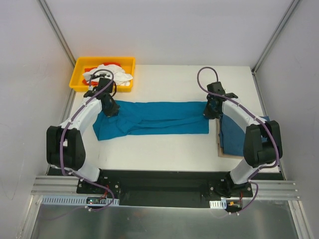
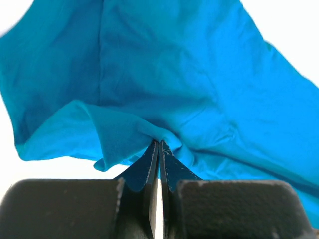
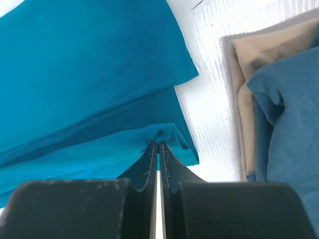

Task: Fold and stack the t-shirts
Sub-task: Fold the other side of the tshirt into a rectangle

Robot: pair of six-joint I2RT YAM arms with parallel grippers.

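T-shirt (image 1: pixel 159 117) cloth is lying in a long teal band across the middle of the table (image 1: pixel 169 79), stretching between both arms. The left gripper (image 2: pixel 158 143) is pressing its jaws together on a bunched fold at the band's left end. The right gripper (image 3: pixel 158 144) is pinching a folded edge at the right end, jaws equally tight. A folded stack (image 3: pixel 289 114) of darker blue shirts is sitting on a tan layer (image 3: pixel 249 64) just beside it.

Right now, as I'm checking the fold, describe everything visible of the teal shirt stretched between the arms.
The teal shirt is plain soft cloth, folded lengthwise into a long band lying across the white table. The left pincer pinches its wrinkled left end, the right pincer its right corner, both shut.
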